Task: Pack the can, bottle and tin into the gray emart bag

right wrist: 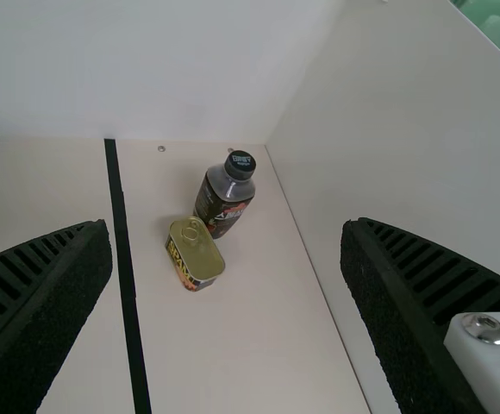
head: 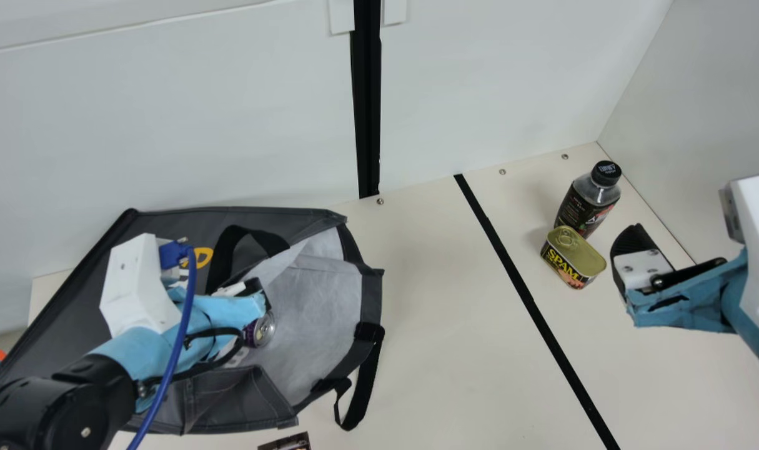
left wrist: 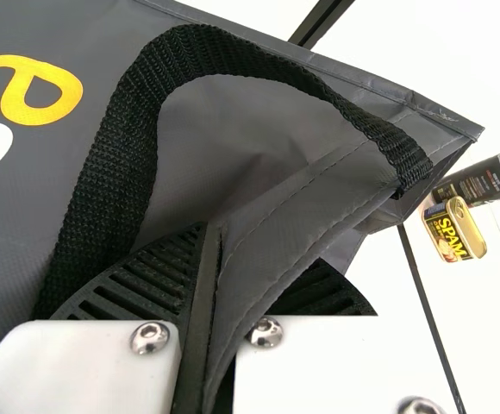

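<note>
Tin, right of main view, wants right gripper, spread apart, squarely astride; left gripper clamps bag.

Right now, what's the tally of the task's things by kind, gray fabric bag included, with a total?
Purple metal can, in the bag's mouth: 1
Black-capped plastic bottle: 1
Gold-topped oblong metal tin: 1
Gray fabric bag: 1
Total: 4

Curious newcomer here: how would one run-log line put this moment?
left claw: pinching bag | can: inside bag | bottle, tin: on table | right claw: open, empty
</note>
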Robot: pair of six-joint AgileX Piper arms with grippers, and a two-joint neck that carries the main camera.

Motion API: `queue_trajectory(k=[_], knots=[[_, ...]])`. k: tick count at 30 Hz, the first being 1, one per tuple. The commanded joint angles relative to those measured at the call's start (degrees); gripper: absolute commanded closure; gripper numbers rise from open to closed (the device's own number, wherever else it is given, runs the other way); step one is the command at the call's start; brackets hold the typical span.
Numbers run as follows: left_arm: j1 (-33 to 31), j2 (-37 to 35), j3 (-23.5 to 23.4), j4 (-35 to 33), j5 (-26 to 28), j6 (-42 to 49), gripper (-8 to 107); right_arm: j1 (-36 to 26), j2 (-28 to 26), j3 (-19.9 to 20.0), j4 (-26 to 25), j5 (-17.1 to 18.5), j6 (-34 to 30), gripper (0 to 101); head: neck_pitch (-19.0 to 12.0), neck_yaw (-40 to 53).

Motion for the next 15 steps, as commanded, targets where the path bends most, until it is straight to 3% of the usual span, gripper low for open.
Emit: queue_trajectory(k=[1, 13, 15], knots=[[0.0, 0.0, 0.0, 0.0, 0.0, 0.0, 89, 0.18, 0.1, -0.45, -0.25, 0.88, 0.42, 10, -1.39, -0.05], [0.0, 0.0, 0.0, 0.0, 0.0, 0.0, 89, 2.05, 1.08, -4.96, -0.21, 8.73, 3.32, 10, -1.39, -0.05], [0.0, 0.0, 0.0, 0.0, 0.0, 0.0, 89, 1.12, 1.24, -4.99, 0.78, 8.73, 3.16, 10, -1.39, -0.05]])
